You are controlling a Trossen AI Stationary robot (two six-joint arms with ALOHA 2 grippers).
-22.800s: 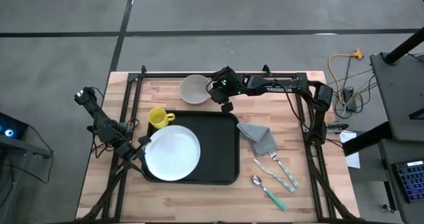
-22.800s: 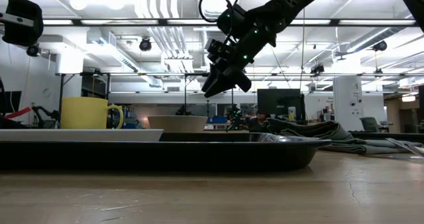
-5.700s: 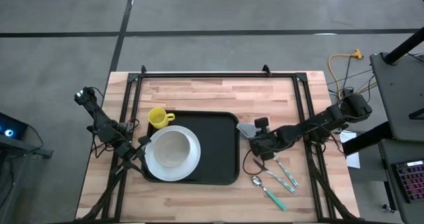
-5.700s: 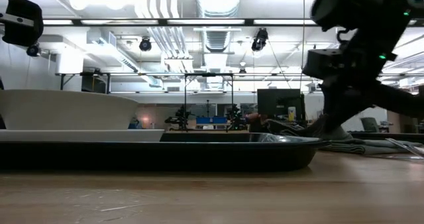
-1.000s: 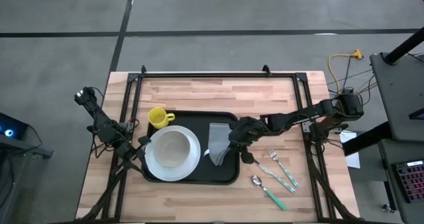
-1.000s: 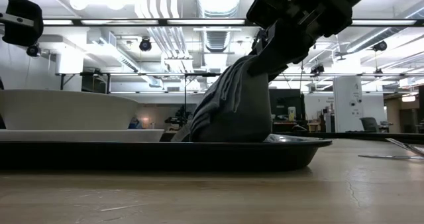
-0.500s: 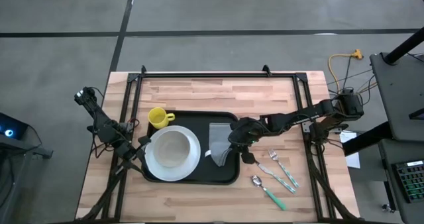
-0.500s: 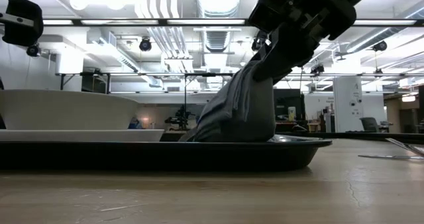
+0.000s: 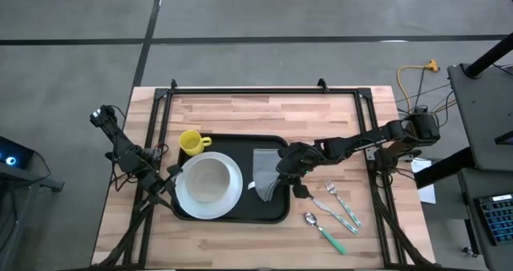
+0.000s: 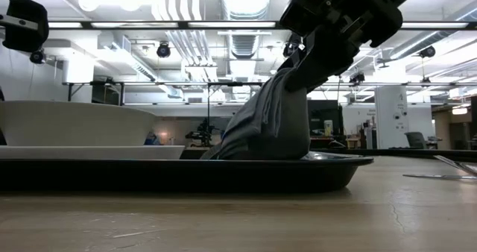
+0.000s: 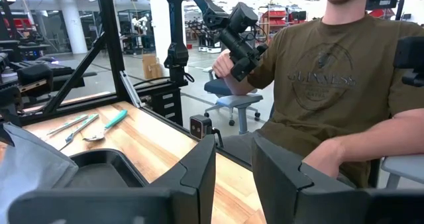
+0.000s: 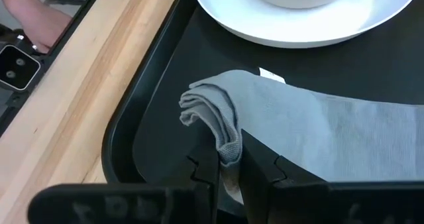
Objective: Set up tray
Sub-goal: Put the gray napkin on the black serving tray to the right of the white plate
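The black tray lies at the table's middle. On its left half stands a white plate with a white bowl on it. A yellow mug stands at the tray's far left corner. A grey folded napkin lies on the tray's right half, and my right gripper is shut on its near end. My left gripper waits open at the tray's left edge, nothing between its fingers. My right gripper pinches the napkin's bunched near end between its two fingers, several folded layers together. It comes slanting down from the table's right. The held end is raised above the tray; the rest of the napkin slopes down and lies on the tray floor.
A fork, a knife and a teal-handled spoon lie on the wood to the right of the tray. Black frame rails run along the table's left, far and right sides. A seated person shows beyond the table's near side.
My right gripper has moved from the table's far middle to above the tray's right half and holds the napkin's raised end. The napkin's lower part has settled slightly wider on the tray floor. In the last half second nothing moves.
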